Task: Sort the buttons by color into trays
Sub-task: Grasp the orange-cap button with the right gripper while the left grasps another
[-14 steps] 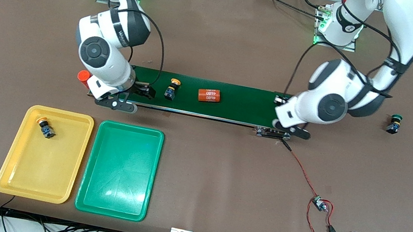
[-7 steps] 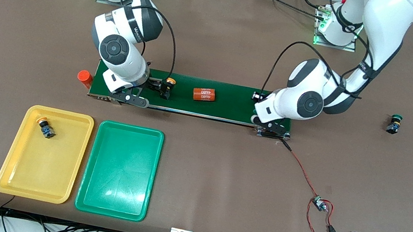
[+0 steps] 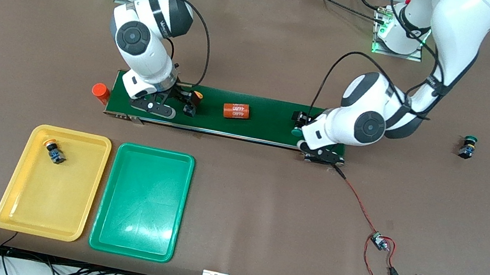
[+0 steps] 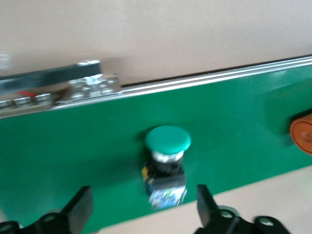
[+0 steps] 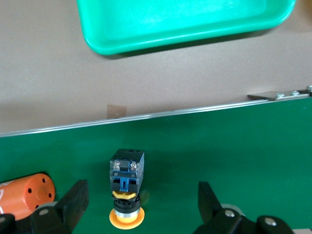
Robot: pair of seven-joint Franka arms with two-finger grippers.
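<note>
A green-capped button (image 4: pixel 167 161) lies on the dark-green belt (image 3: pixel 268 121) at the left arm's end. My left gripper (image 4: pixel 144 214) is open, with a finger on either side of the button and neither touching it; the front view shows gripper (image 3: pixel 300 126) and button (image 3: pixel 296 131) together. A yellow-capped button (image 5: pixel 126 187) lies on the belt between the open fingers of my right gripper (image 5: pixel 141 204), untouched. Another yellow button (image 3: pixel 54 152) sits in the yellow tray (image 3: pixel 51 194). The green tray (image 3: pixel 143 200) holds nothing. A second green button (image 3: pixel 467 146) stands on the table past the left arm.
An orange cylinder marked 4680 (image 3: pixel 235 111) lies mid-belt. A red-orange cylinder (image 3: pixel 100 92) stands upright off the belt's end by the right arm. A red wire with a small board (image 3: pixel 378 240) trails from the belt toward the front camera.
My left gripper swung in over the belt's end, then opened and let go of the green button. My right gripper closed in on the yellow button. Button and cylinder drifted toward the right arm's end.
</note>
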